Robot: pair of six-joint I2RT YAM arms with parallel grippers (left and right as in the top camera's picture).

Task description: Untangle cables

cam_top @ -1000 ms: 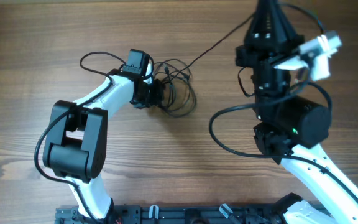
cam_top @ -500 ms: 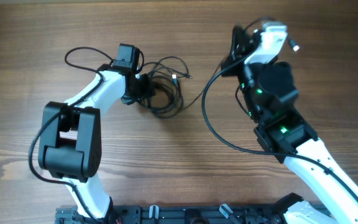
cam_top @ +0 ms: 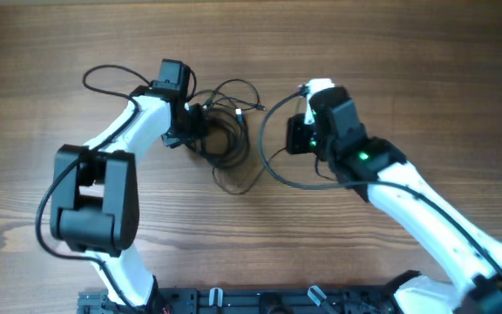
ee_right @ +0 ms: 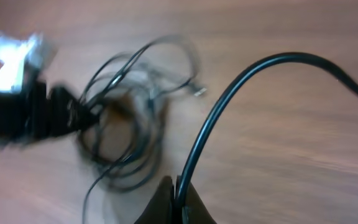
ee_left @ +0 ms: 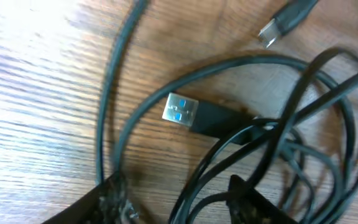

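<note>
Overhead view: on the wooden table, the left gripper sits in the tangle of cables. It is about half open, and loose strands run between its fingers, none pinched. The right gripper is closed tight, with a black cord rising from its tips. The tangle lies left of it, apart. A blue-tongued USB plug lies just ahead of the left fingers, a smaller plug farther ahead.

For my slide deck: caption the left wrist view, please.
Open left hand at tangled black cables, a USB plug lying among them on the wooden table.
</note>
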